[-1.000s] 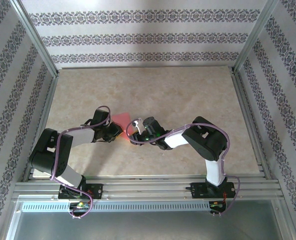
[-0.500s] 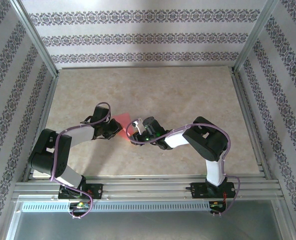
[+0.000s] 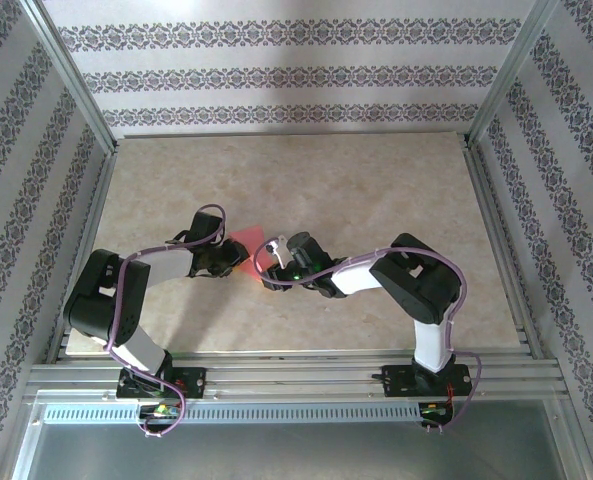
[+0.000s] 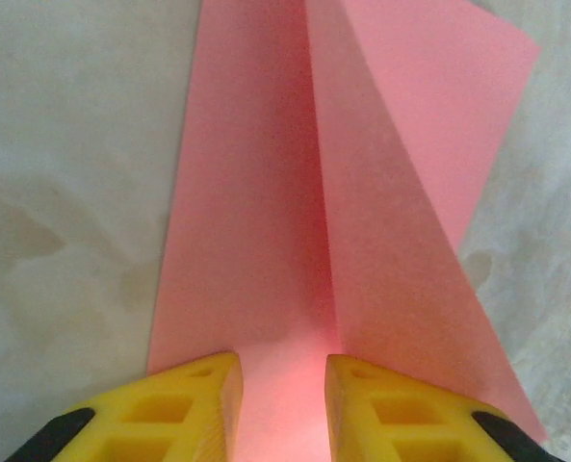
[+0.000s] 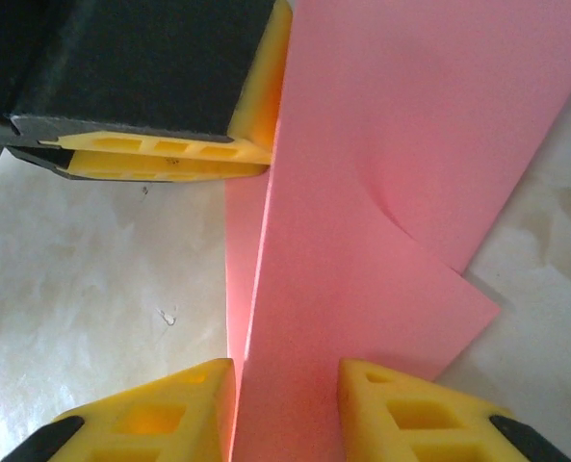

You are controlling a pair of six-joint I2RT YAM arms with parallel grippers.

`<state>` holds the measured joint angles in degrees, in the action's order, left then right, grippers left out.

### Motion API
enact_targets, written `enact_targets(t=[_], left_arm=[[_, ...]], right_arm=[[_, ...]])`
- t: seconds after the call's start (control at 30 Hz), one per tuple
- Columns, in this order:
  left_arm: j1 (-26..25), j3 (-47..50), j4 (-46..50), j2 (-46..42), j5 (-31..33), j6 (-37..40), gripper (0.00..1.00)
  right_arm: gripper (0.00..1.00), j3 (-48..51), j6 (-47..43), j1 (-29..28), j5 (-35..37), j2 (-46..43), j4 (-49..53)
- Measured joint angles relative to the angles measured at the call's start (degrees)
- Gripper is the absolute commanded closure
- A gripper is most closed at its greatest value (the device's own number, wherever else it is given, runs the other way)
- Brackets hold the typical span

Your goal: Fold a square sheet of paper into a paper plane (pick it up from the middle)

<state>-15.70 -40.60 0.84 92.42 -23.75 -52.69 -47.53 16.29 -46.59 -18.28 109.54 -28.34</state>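
Observation:
The pink sheet of paper (image 3: pixel 248 242) lies partly folded on the table between my two grippers. From the left wrist it shows a long central crease and a slanted flap (image 4: pixel 401 192). My left gripper (image 4: pixel 283 409) is open, its yellow fingertips straddling the crease at the paper's near end. My right gripper (image 5: pixel 285 414) is also open, with a raised paper layer (image 5: pixel 362 250) running between its fingertips, its edge close to the left one. The left gripper's yellow finger (image 5: pixel 251 115) touches the paper's far side in the right wrist view.
The beige marbled tabletop (image 3: pixel 376 190) is ringed by an aluminium frame (image 3: pixel 276 372) and patterned walls. Both arms reach in low toward the middle; open surface lies behind and to the right of the paper.
The left gripper's jaws have parted a little and its arm has shifted slightly right. The right gripper has widened slightly. The paper stays between them.

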Motion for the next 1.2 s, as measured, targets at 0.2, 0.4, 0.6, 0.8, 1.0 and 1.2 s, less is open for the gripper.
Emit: enact_targets(t=[0.2, 0.4, 0.6, 0.8, 1.0, 1.2], left_arm=[[0.0, -0.15, 0.22, 0.11, -0.02, 0.04, 0.67], [-0.07, -0.39, 0.81, 0.13, 0.04, 0.02, 0.67], [-0.07, -1.03, 1.75, 0.48, 0.04, 0.07, 0.67], [-0.07, -1.05, 1.77, 0.5, 0.04, 0.04, 0.67], [-0.07, -1.05, 1.75, 0.5, 0.04, 0.04, 0.67], [-0.07, -1.05, 1.75, 0.52, 0.04, 0.04, 0.67]], right_arm=[[0.59, -1.6, 1.88, -0.07, 2.62, -3.13, 5.6], [0.56, -5.86, 2.93, -2.51, 9.22, -4.46, 11.3], [0.59, -9.46, 2.64, -5.35, 15.1, -4.39, 17.29], [0.64, -12.24, 1.68, -6.58, 18.6, -3.43, 21.53], [0.64, -13.42, 1.57, -7.61, 21.18, -2.47, 25.62], [0.66, -15.47, 1.79, -8.33, 22.4, -0.74, 28.09]])
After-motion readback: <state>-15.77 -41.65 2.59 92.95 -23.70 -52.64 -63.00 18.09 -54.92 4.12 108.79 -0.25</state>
